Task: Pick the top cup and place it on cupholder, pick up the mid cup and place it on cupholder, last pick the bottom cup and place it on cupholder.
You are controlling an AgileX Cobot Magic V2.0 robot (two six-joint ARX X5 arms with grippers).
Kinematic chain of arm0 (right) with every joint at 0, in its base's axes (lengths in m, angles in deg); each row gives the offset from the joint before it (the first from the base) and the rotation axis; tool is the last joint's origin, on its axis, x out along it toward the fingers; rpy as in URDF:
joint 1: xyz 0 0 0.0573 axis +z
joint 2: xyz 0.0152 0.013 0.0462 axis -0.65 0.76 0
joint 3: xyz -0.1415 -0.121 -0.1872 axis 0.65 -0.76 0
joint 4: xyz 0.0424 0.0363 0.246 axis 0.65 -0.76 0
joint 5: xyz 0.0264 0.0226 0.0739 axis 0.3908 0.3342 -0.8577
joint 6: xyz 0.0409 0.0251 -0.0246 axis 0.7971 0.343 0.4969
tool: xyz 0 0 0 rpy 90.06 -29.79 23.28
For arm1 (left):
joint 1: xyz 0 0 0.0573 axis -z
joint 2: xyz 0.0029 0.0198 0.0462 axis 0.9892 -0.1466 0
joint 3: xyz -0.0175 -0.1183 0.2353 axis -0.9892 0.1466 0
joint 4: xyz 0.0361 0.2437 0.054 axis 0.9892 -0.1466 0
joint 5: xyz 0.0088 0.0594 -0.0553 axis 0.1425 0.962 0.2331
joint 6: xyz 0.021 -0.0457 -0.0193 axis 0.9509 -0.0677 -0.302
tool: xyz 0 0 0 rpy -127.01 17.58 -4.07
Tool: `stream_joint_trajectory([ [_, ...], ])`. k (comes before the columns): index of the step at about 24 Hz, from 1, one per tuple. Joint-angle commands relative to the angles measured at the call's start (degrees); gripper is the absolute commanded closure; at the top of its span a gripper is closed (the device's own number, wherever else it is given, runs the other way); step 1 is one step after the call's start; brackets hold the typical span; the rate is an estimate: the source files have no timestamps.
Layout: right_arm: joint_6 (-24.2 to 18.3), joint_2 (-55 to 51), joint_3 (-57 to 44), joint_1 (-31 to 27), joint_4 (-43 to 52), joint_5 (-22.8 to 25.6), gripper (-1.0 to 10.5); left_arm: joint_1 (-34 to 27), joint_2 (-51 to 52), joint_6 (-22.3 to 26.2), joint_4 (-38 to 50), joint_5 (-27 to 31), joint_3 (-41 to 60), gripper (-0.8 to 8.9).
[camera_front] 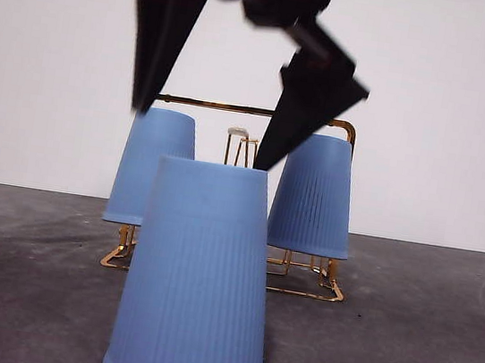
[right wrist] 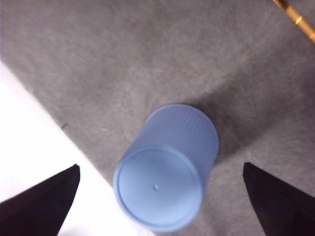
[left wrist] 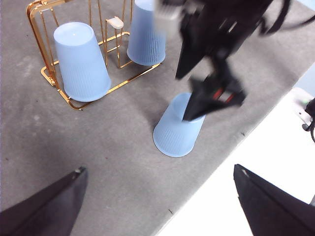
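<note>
The front view looks level and low across the counter [camera_front: 21, 277]. Both wrist views look down from above; all three share the near blue cup [camera_front: 198, 275] [left wrist: 178, 127] [right wrist: 165, 167].

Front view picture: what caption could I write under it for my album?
Right hand open above the last blue cup on the table; two cups already sit upside down on the gold cupholder.

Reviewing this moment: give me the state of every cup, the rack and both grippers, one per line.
Last cup: upside down on the grey mat, ungripped.
Left-hand racked cup: upside down on the cupholder.
Right-hand racked cup: upside down on the cupholder.
Cupholder: upright, two cups on it, one white-tipped prong bare.
Right gripper: open, above the last cup.
Left gripper: open, holding nothing, away from the cups.
</note>
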Motion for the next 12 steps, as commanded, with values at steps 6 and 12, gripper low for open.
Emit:
stream_joint_trajectory([
  [6,1.49,5.97,1.16,1.99,-0.22,0.44,3.5,0.48,-0.26,-1.14,0.57,-0.17,-0.48,3.46],
  [12,2.60,5.95,1.81,2.99,-2.47,3.26,6.4,0.48,-0.26,-1.16,0.39,-0.17,-0.48,3.46],
])
